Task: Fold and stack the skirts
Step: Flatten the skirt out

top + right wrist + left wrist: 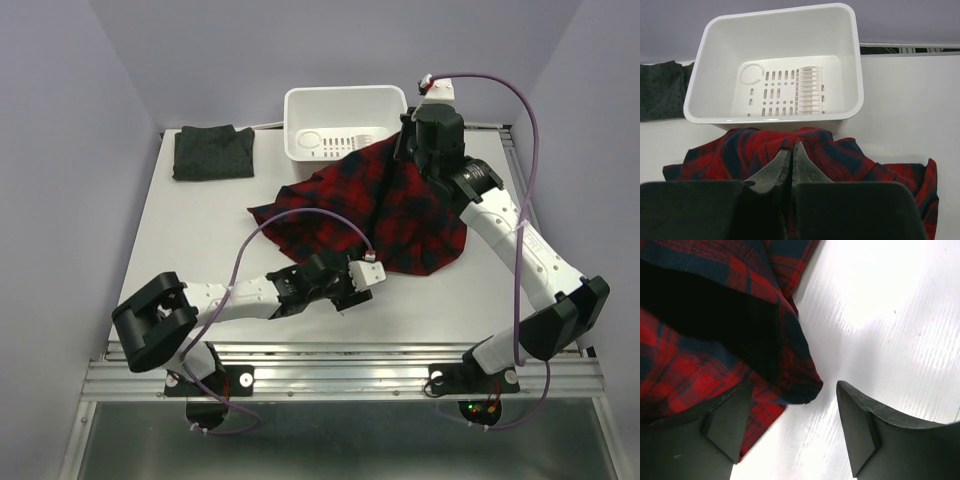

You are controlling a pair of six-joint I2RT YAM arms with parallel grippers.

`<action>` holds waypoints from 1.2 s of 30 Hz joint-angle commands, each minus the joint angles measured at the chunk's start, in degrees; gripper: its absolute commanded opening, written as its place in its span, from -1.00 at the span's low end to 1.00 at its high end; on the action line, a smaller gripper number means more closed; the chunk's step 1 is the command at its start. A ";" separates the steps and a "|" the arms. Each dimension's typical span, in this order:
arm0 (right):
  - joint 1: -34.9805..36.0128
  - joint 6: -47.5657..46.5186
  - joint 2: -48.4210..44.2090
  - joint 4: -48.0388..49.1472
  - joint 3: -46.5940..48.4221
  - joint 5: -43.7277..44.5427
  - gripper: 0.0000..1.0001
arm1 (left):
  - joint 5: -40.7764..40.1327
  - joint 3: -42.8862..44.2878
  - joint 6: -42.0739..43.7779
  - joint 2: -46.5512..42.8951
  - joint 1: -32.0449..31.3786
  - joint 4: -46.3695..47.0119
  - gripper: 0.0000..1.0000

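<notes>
The red-and-navy plaid skirt (385,205) lies rumpled on the white table (200,230), its far edge raised beside the tub. My right gripper (791,145) is shut on that raised edge of the plaid skirt (840,155); from above, the right gripper (407,142) sits at the tub's right corner. My left gripper (362,275) is at the skirt's near edge. In the left wrist view the left gripper (793,386) is open, and a hem corner of the plaid skirt (695,375) reaches between its tips, ungripped. The dark grey dotted skirt (212,152) lies folded at the far left.
A white plastic tub (300,110) stands at the back of the table, its near rim (770,121) just beyond the pinched cloth. A metal rail (340,370) runs along the near edge. Purple cables loop over both arms.
</notes>
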 commanded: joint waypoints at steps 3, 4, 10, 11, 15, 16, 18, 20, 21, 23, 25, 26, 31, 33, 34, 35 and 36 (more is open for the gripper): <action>-0.40 2.65 -0.24 5.98 2.81 1.79 -0.99 | -3.04 6.17 -12.99 3.73 -1.62 -2.82 0.64; -0.40 2.65 -0.24 6.06 2.98 1.79 -0.99 | -4.27 6.18 -13.00 4.79 -1.63 -2.82 0.64; -0.40 3.35 -0.24 6.42 3.51 2.58 -0.99 | -15.26 10.57 -17.91 11.21 -1.63 -7.65 0.64; -0.40 3.53 -0.50 6.50 3.51 2.49 -0.99 | -17.62 11.10 -18.44 12.08 -1.54 -8.00 0.64; -0.40 3.97 -1.12 6.59 3.16 2.05 -0.99 | -24.05 11.89 -22.39 14.11 -1.63 -8.53 0.64; -0.40 3.97 -1.12 6.68 2.99 2.05 -0.99 | -25.28 11.98 -23.01 14.37 -1.71 -8.71 0.64; -0.40 4.06 -1.47 6.77 2.72 1.79 -0.99 | -27.83 11.46 -24.15 14.55 -1.72 -8.45 0.64; -0.40 4.41 -1.65 6.77 2.37 1.61 -0.99 | -29.33 9.45 -24.25 13.33 -1.63 -5.74 0.64; -0.40 4.58 -1.82 6.77 2.20 1.61 -0.99 | -29.86 8.65 -24.16 12.71 -1.71 -4.50 0.64; -0.40 4.67 -2.00 6.77 1.93 1.44 -0.99 | -29.95 6.54 -23.98 11.31 -1.72 -0.99 0.63; -0.40 4.85 -2.18 6.68 1.67 1.35 -0.99 | -29.34 5.48 -23.81 9.29 -1.63 2.60 0.60; -0.40 4.85 -2.26 6.77 1.58 1.35 -0.99 | -28.99 4.95 -23.63 8.67 -1.71 4.02 0.59; -0.40 5.29 -2.00 6.77 1.40 1.52 -0.99 | -25.73 3.63 -22.66 7.52 -1.72 9.65 0.47; -0.40 5.11 -1.74 6.85 1.66 1.61 -0.99 | -25.91 3.89 -21.79 8.22 -1.63 11.32 0.36; -0.40 4.85 -1.74 7.03 1.67 1.87 -0.99 | -25.65 4.16 -21.52 8.49 -1.54 11.76 0.29; -0.40 4.76 -1.65 7.12 2.01 2.22 -0.99 | -24.69 4.68 -21.26 8.84 -1.63 12.29 0.10; -0.40 4.67 -1.56 7.21 2.19 2.40 -0.99 | -24.42 4.69 -20.91 9.10 -1.63 12.56 -0.02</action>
